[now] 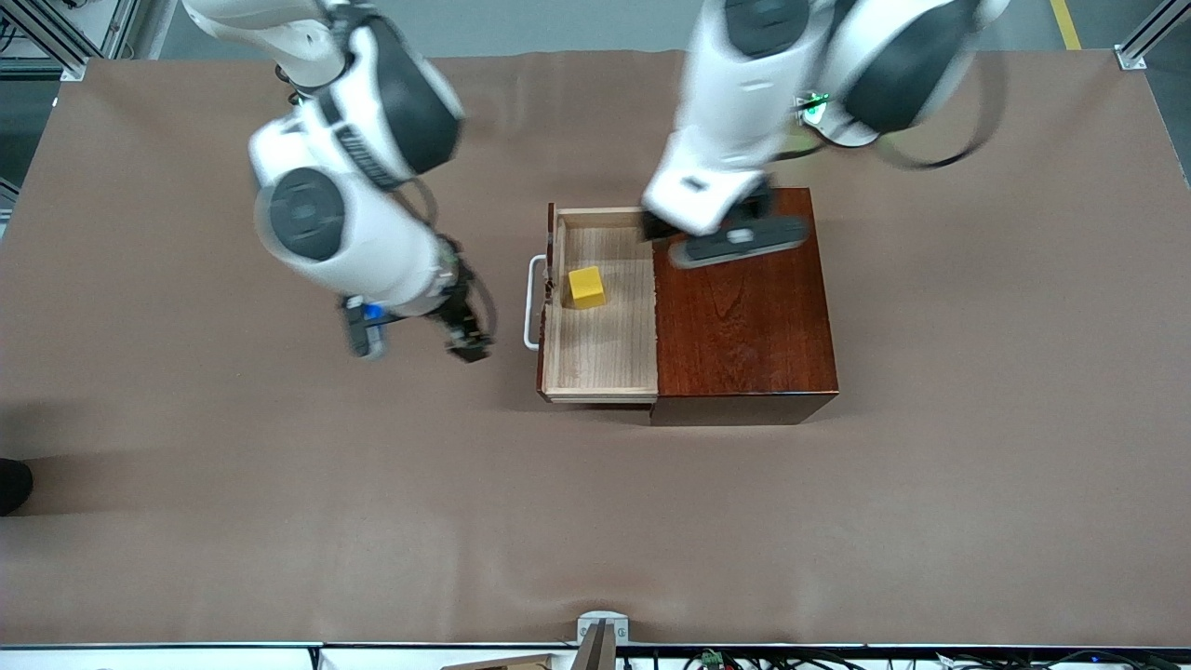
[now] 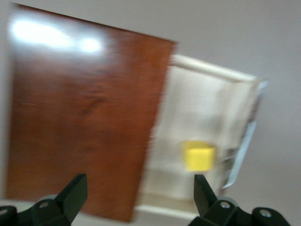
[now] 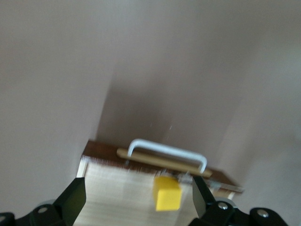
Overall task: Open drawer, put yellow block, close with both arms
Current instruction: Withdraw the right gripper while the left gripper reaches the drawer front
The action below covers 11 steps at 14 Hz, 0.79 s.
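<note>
I see a brown cloth point(image 1: 186, 521) over the table, faintly creased. On my front view a grey bracket point(image 1: 602, 628) sits at six o'clock, with cables point(image 1: 744, 659) alongside. A dark object point(image 1: 13, 484) shows at eight o'clock.

drawer point(image 1: 603, 346) stood pulled open with the yellow block point(image 1: 586, 287) lying inside it.

the drawer was a pale-wood tray with a dark reddish-brown front and a white loop handle point(image 1: 533, 303), drawn out of a glossy mahogany box point(image 1: 744, 316) toward the right arm's end of the table. the yellow block, a small bright cube, rested flat on the tray floor close to the drawer front, just inside the handle, and in the part of the tray farther from the front camera. the rest of the tray floor showed bare wood grain. the box sat square on the table, its top shining under the light.
</note>
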{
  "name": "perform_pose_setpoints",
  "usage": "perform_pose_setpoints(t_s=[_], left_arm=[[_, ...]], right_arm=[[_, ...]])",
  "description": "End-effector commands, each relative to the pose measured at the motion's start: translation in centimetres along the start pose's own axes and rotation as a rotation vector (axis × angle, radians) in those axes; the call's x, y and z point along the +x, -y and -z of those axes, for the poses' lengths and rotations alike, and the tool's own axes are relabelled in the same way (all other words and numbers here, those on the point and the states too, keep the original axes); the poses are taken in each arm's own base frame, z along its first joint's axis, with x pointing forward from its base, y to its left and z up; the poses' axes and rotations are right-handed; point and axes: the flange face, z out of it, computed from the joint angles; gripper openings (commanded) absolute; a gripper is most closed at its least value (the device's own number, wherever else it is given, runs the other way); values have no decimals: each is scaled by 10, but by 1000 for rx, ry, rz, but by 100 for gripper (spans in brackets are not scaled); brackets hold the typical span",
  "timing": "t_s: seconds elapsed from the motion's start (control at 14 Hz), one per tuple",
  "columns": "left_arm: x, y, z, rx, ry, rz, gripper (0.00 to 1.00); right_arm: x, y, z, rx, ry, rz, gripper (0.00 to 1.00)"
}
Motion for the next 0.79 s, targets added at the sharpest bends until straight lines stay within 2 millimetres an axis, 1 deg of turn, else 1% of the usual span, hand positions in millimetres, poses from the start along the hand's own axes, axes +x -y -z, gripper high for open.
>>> perform_pose_setpoints(t_s=[0.0,0.07,0.21,0.29,0.36,0.43,0.5,0.57,0.64,0.72], left_arm=[[-13,-64,-52,-108,-32,128,100],[-20,-84,-77,-160,-42,185,100],[-40,-124,-108,-298,-56,294,100],[-49,-139,-120,-356,-55,355,100],[-53,-149,-130,-404,-63,402,100],[-69,-160,-146,-439,-58,444,100],[-75,-166,-160,-467,-63,508,100],[-85,-172,-180,-477,-71,566,100],[-91,-174,-202,-466,-82,637,100],[-99,-178,-218,-464,-88,699,100]], right_arm=[[37,-10,35,-25,25,100,100],[45,-14,41,-38,26,133,100],[53,-24,61,-29,25,172,100],[65,-29,73,-9,33,206,100],[71,-35,85,4,31,274,100],[74,-43,92,-7,28,347,100],[79,-49,94,-37,30,390,100],[93,-56,99,-51,39,395,100],[108,-63,109,-45,49,409,100],[118,-71,119,-35,50,446,100]])
